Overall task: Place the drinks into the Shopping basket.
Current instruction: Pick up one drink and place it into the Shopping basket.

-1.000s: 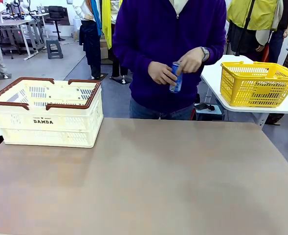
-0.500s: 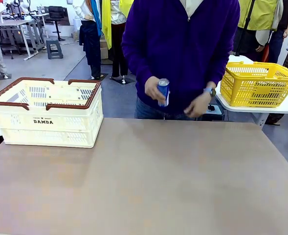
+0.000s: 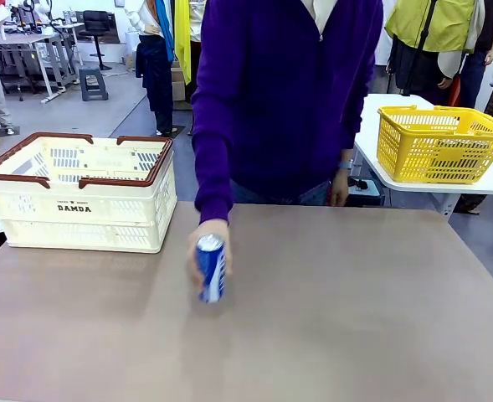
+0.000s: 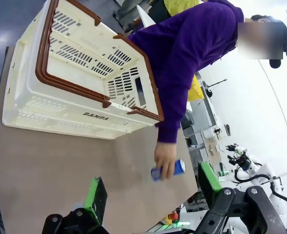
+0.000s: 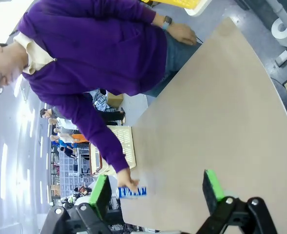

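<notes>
**Now arriving: first drink is coming down onto the counter**

Left tool (image 4: 149,175) is hanging with its green pads spread wide, pinching nothing. Right tool (image 5: 156,180) is doing the same, fingers wide apart and empty. Both are looking down over the counter (image 3: 355,318) from well above it.

Change noted: a second ago the person was holding the blue can (image 3: 211,268) up at chest height with both hands; half a second ago it was in one hand, still above the far edge. The person's hand (image 3: 199,241) is now reaching forward and lowering the can toward the middle-left of the counter. The can is standing nearly upright, leaning slightly, silver top up. The hand is still wrapping it from behind; I cannot tell whether the base is touching the surface yet.

Shopping basket (image 3: 79,222) is sitting at the far left of the counter, near the can but apart from it, and is looking empty from the left wrist view.

Meaning for the task: a drink is becoming available within reach, on the left side. Judgement: nothing is placed yet, and the tools are waiting until the hand is letting go and clearing away.
</notes>
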{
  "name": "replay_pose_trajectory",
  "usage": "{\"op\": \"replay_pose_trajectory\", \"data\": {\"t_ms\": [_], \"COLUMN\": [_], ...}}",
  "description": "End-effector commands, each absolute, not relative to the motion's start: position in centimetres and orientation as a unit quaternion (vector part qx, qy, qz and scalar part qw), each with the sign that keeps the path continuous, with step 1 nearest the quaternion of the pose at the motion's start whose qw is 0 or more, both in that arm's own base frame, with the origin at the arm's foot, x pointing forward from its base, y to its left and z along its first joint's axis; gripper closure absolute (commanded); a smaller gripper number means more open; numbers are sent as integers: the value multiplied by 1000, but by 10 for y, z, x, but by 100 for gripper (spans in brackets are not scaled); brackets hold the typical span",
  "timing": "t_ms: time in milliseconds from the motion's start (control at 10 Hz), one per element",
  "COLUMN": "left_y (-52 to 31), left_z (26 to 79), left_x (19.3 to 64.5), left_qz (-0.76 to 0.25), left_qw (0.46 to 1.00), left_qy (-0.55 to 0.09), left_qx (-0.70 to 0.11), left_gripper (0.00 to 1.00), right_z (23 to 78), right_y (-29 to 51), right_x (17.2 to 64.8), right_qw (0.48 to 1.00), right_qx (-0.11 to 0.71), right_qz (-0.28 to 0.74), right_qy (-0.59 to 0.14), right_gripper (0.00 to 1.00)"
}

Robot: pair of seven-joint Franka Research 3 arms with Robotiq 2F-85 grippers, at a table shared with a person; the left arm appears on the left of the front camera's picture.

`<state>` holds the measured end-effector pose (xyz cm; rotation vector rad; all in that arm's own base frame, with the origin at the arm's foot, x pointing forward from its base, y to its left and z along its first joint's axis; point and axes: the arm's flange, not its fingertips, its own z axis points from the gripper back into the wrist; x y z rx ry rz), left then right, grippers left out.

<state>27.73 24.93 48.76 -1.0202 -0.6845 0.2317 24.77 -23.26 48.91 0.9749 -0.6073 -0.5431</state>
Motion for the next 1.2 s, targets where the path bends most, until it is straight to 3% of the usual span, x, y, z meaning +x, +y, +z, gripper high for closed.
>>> {"op": "replay_pose_trajectory", "data": {"t_ms": [0, 1100], "left_y": [252, 252], "left_z": [488, 488], "left_x": [279, 279], "left_qz": [97, 97], "left_qw": [805, 805], "left_qy": [-332, -332], "left_qx": [-482, -482], "left_gripper": [0, 0], "right_z": [490, 490], "right_y": [-235, -235], "right_x": [250, 250], "right_qw": [801, 801], "right_qx": [461, 461], "right_qz": [-240, -240], "right_qy": [-297, -297], "right_gripper": [0, 0]}}
